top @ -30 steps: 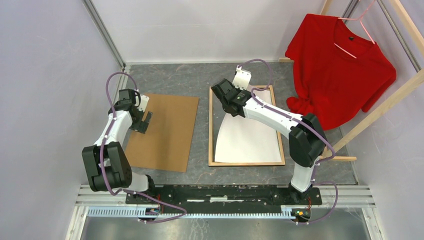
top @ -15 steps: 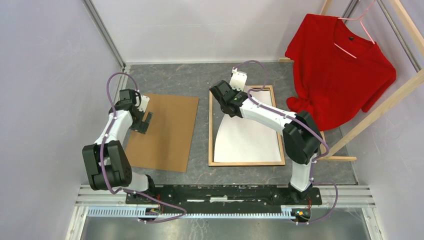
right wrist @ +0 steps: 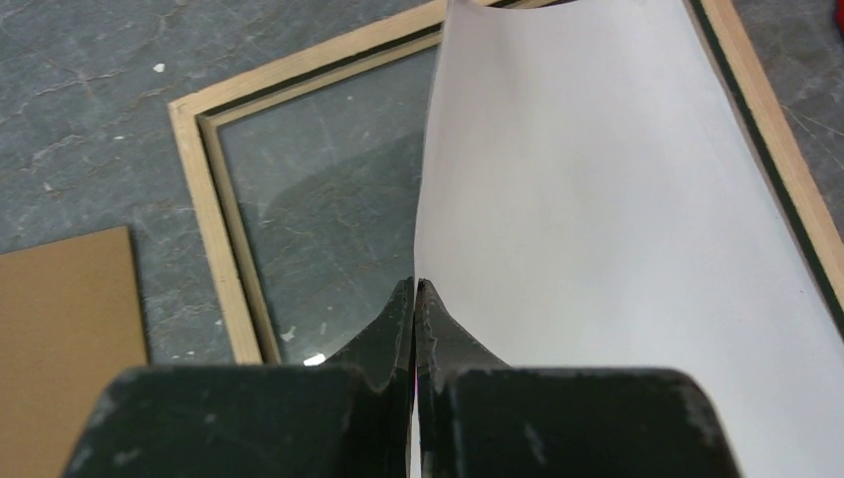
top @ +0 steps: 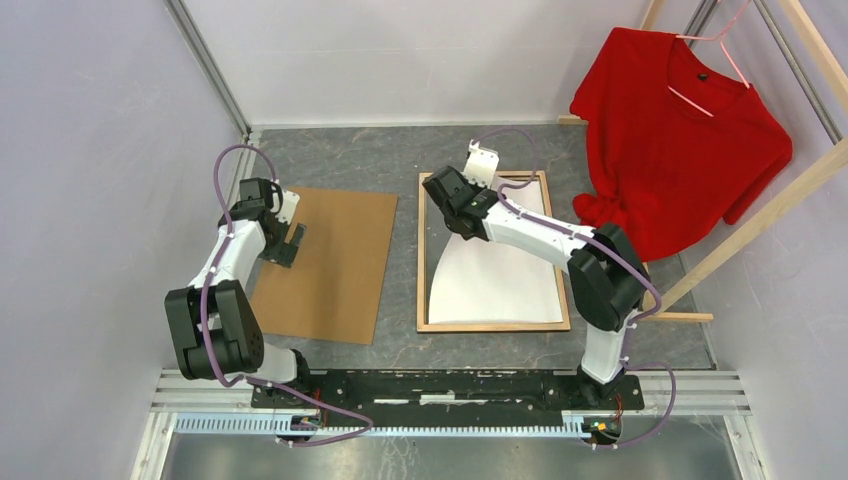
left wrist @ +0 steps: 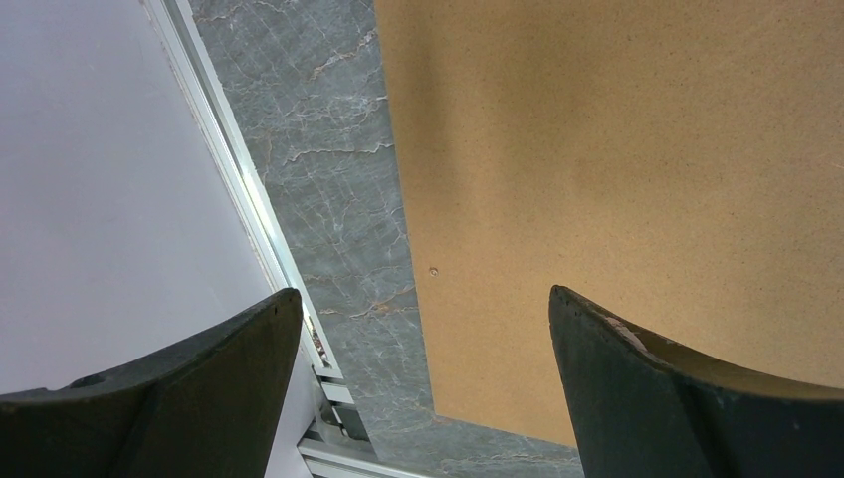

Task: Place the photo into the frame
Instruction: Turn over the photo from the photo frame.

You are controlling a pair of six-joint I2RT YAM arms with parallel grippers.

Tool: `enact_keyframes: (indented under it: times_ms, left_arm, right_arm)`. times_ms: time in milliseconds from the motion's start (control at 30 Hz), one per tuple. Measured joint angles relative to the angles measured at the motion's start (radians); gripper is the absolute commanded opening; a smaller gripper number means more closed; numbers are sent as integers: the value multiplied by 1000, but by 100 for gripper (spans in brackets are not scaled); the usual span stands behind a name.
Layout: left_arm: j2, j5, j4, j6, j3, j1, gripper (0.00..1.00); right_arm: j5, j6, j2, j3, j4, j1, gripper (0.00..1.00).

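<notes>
The frame (top: 421, 260) lies wood side up on the table, with a clear sheet (right wrist: 318, 189) inside it. The photo (top: 495, 285) lies in it white back up, and its printed side is hidden. Its left edge is lifted and curled, leaving a strip of the clear sheet uncovered. My right gripper (top: 460, 220) is shut on that lifted edge near the far left corner. In the right wrist view the closed gripper (right wrist: 415, 284) pinches the photo (right wrist: 617, 219) above the clear sheet. My left gripper (top: 288, 245) is open and empty over the left table side.
A plain brown backing board (top: 330, 265) lies left of the frame; the left gripper (left wrist: 423, 299) hovers over the board's left edge (left wrist: 617, 149). A red shirt (top: 680, 130) hangs on a wooden rack (top: 760, 215) at the back right. Walls close both sides.
My right wrist shifted slightly left and back again, still holding the photo's edge. The left arm has not moved.
</notes>
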Motion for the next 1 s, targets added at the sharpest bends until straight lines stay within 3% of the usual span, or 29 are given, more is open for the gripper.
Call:
enact_keyframes:
  times_ms: [200, 1000]
  left_arm:
    - [0, 0, 2, 0, 0, -1, 98]
    - [9, 0, 5, 0, 0, -16, 98]
  right_arm:
    - [25, 3, -68, -118, 57, 0, 0]
    - [-9, -63, -11, -54, 122, 37, 0]
